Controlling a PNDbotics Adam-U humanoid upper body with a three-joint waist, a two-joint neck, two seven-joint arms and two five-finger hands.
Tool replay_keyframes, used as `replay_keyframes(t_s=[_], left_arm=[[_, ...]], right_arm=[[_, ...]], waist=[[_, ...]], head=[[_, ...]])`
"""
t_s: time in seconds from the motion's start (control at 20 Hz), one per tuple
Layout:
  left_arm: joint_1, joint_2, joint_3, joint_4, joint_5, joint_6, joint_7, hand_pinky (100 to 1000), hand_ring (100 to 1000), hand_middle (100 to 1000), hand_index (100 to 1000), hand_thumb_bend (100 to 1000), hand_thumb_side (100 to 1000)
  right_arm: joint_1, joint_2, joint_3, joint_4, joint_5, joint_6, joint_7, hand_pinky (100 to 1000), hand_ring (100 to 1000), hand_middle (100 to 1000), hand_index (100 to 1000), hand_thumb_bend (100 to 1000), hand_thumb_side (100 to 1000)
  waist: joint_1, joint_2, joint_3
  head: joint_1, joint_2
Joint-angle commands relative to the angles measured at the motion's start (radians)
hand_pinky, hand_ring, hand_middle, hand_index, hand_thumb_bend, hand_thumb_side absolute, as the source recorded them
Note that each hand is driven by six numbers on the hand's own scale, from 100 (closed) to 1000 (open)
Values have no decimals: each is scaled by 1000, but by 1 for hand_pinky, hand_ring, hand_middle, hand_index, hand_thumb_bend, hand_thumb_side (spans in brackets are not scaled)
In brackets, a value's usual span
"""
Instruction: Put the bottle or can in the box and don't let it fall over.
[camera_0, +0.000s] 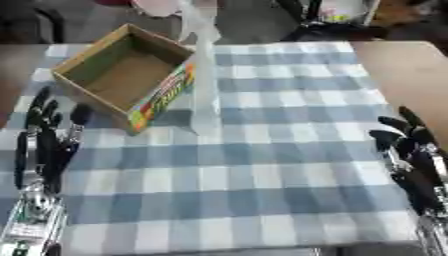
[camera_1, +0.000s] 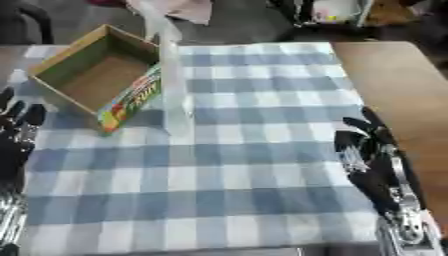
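Bottle (camera_0: 205, 95) is clear, tall and slim, standing upright on the checked cloth (camera_0: 262, 170) just right of the box (camera_0: 122, 75), close to the printed side wall. Something pale seems to be at its top; I can't tell what it is.

Box is open-topped cardboard, far left of the surface, turned at an angle, nothing visible inside.

Left hand (camera_0: 44, 145) hovers near the lower-left edge, fingers straight and spread, holding nothing. Right hand (camera_1: 372, 160) is at the lower right, fingers likewise relaxed and apart, empty. Both are well apart from the bottle.

Step in hand, as I read it: reach and grasp. Suggestions:
- Left hand is nearer, but the box sits between it and the bottle; right hand has the open lane across the cloth.
- Take the bottle low to mid-body, thumb opposing fingers; a tall narrow thing tips if nudged high.
- Close only once the fingers flank it.
- Lift clear of the box wall, lower straight down, release after the base sits flat.
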Motion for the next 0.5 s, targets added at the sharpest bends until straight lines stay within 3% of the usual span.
replay_keyframes(t_s=[0.05,0.5], left_arm=[[-2,4,5,-24,-1,-1,-3,1000,1000,1000,976,769,638],[-2,6,2,-24,-1,-1,-7,1000,1000,1000,976,769,639]], right_arm=[[-7,-8,-4,-16,3,-1,5,909,757,810,1000,256,401],[-28,-33,11,-9,2,2,20,909,758,811,1000,254,400]], waist=[[2,-17,0],[2,-19,5]], head=[[-1,4],[-3,4]])
